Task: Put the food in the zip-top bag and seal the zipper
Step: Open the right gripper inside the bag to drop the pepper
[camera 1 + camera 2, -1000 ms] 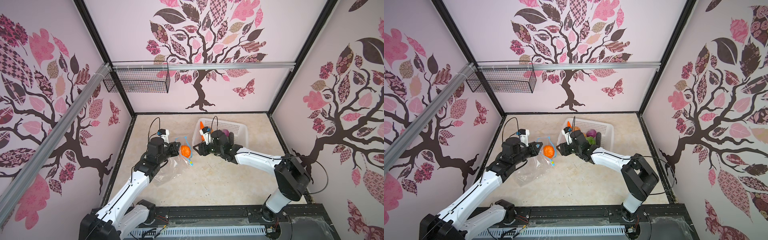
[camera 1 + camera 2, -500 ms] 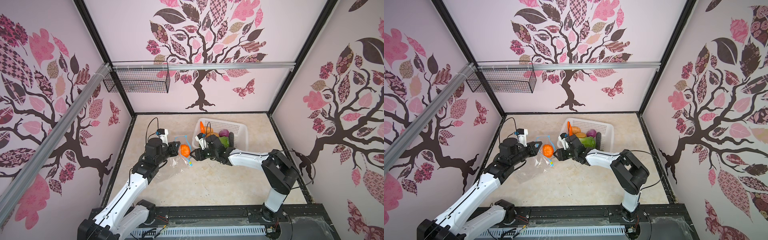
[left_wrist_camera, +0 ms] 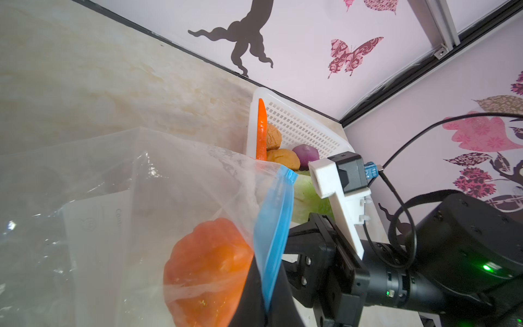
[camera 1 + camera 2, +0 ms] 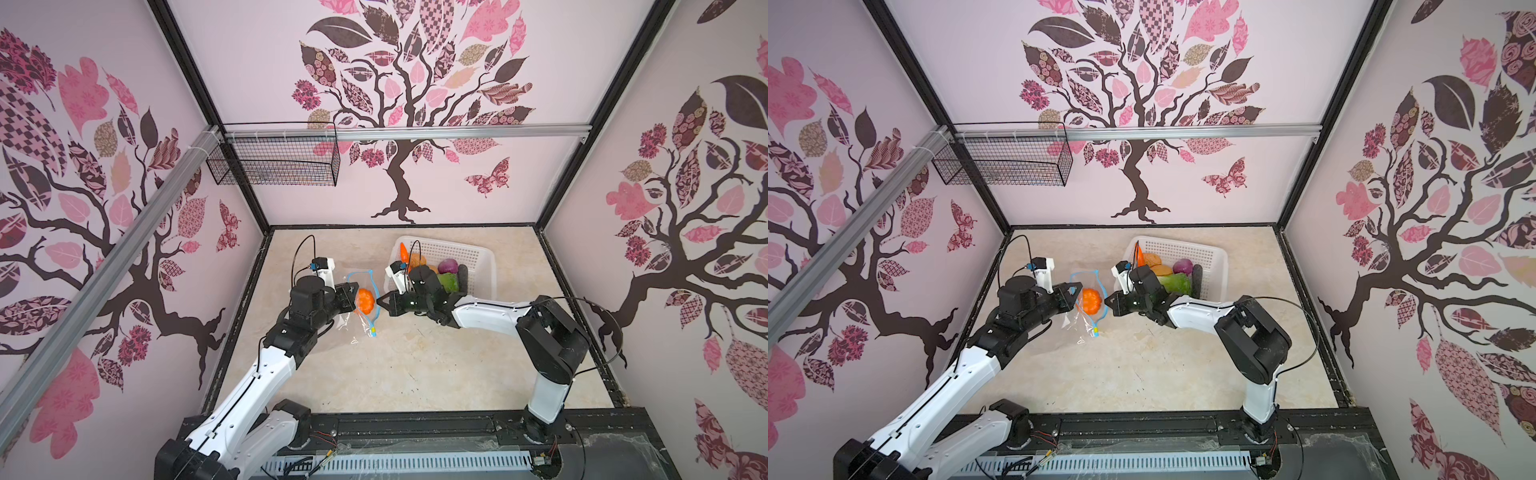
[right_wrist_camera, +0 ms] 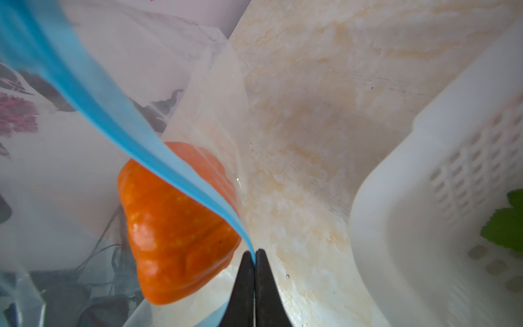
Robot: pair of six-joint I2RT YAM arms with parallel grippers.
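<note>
Clear plastic bag [image 4: 348,322] spread between two grippers near the middle of the table [image 4: 415,365], in both top views. Left gripper [image 4: 354,296]: jaws pressed together on the blue zipper [image 4: 372,279] at the left side of the bag's mouth. In the left wrist view the zipper [image 3: 274,226] runs down between the dark fingers [image 3: 249,300]. Right gripper [image 4: 379,302]: jaws likewise closed on the zipper at the opposite side of the mouth. In the right wrist view the zipper [image 5: 113,113] ends pinched at the fingertips [image 5: 243,283].

Between the two grips the zipper forms an open loop. Orange pumpkin [image 4: 365,301] sits within this loop, inside the bag, and shows through the film in the left wrist view [image 3: 203,269]. Yellow slider [image 4: 374,332] hangs at the end of the loop nearest the robot. White label [image 3: 93,226] shows on the bag's wall.

White basket [image 4: 486,266] stands just right of the right gripper, toward the back wall. It holds the carrot [image 4: 403,251], tip up at the left corner, then the potatoes [image 4: 419,261], onion [image 4: 448,266], cabbage [image 4: 449,283] and eggplant [image 4: 462,276]
</note>
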